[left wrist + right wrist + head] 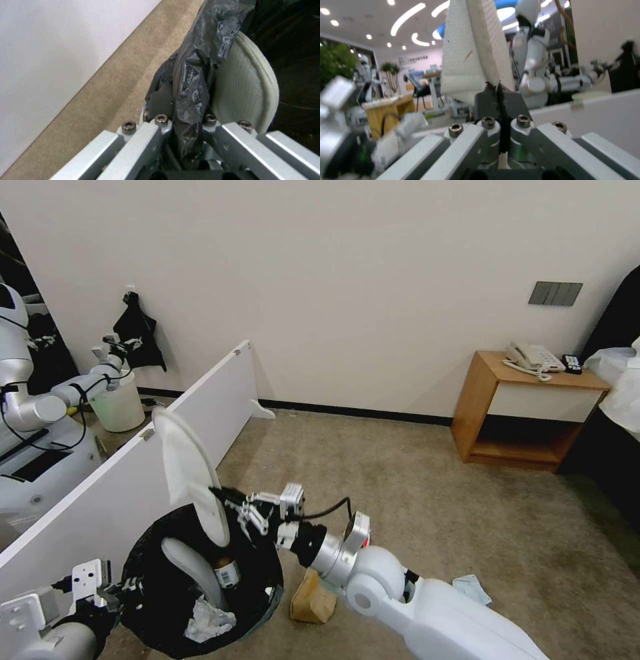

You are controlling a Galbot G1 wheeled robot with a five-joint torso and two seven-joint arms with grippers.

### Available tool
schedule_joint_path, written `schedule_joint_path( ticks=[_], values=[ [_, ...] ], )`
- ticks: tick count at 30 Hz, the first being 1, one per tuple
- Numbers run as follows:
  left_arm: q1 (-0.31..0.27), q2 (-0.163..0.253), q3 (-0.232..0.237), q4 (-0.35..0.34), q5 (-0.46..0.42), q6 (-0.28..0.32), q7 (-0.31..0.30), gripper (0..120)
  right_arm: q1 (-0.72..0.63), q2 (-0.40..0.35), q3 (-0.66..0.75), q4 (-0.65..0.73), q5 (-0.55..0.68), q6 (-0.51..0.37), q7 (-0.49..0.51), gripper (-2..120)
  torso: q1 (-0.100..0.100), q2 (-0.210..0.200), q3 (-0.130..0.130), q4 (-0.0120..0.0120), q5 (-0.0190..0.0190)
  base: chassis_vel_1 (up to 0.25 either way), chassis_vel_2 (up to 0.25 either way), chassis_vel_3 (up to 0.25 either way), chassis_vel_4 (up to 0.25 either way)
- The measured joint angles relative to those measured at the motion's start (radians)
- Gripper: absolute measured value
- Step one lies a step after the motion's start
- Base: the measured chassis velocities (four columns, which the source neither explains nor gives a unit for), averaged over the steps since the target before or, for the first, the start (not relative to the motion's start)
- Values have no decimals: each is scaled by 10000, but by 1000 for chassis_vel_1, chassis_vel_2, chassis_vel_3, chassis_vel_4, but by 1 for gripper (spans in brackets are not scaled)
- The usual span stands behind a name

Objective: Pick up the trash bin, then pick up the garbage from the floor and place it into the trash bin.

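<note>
Beige carpet (427, 480) and a plain cream wall form the setting I am working in; a white partition board (133, 460) runs along my left side.

Item 1: trash bin (263, 587), black-bagged, sitting low at the near left of my head view, lifted by its rim. My left gripper (186, 125) is pressed together on the crinkled black bag (193, 82) folded over that rim, as the left wrist view shows.

Item 2: bin contents. One white slipper (190, 567) stands on end against the inner wall; beside it I see a small bottle (227, 572) with a label, and a crumpled white tissue (208, 620) at the bottom.

Item 3: second white slipper (190, 473), held upright above the bin's far rim, its lower end at the mouth of the bin. My right gripper (243, 508) is pinching its lower edge; in the right wrist view the jaws sit closed on the sole.

Item 4: brown paper bag (312, 599), on the carpet just right of the bin, under my right arm.

Item 5: pale-blue mask (472, 588), on the carpet right of my right arm.

Item 6: wooden bedside cabinet (527, 410) against the far wall, carrying a white telephone (532, 359).
</note>
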Motion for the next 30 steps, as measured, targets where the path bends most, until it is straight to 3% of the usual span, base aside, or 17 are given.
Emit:
schedule_joint_path(
  ticks=[29,30],
  values=[
    [-75,56,-51,-29,-141,2,-25,3,-524,-300,-710,-528,-962,-577,1030,0,0,0,0,0,0,0,0,0,0],
    [-76,64,-61,-29,-154,2,-25,3,-523,-300,-752,-500,-974,-607,1091,4,0,0,-1,0,0,0,0,0,0]
  ],
)
